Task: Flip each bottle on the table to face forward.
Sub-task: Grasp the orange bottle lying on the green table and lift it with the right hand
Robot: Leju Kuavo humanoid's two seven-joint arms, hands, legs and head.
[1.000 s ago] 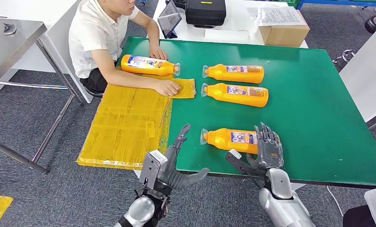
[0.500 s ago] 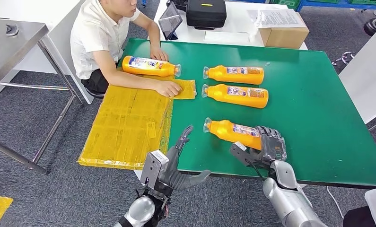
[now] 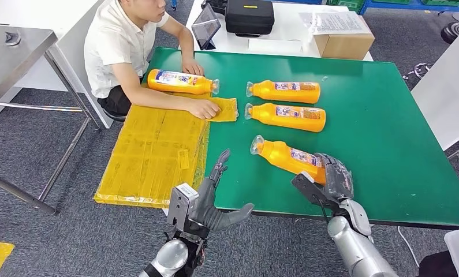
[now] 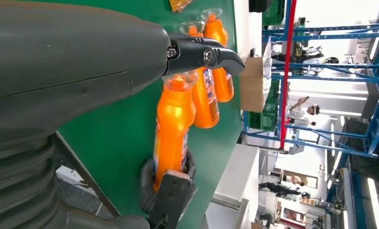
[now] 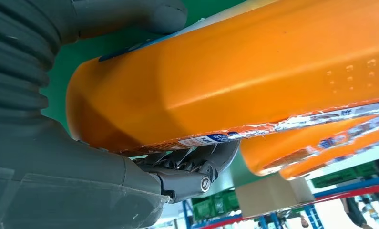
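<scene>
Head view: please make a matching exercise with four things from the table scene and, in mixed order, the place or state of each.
Things:
1. nearest orange plastic bottle
2. brown cardboard box
3. left hand
4. orange bottle with blue label by the person

States:
A. fingers spread, holding nothing, at the near edge of the green table
B. lying under the person's forearm side, cap toward the table's middle
C. base gripped by the right hand, lying slanted
D. standing beyond the far table edge

Pairs: 1-C, 2-D, 3-A, 4-B
</scene>
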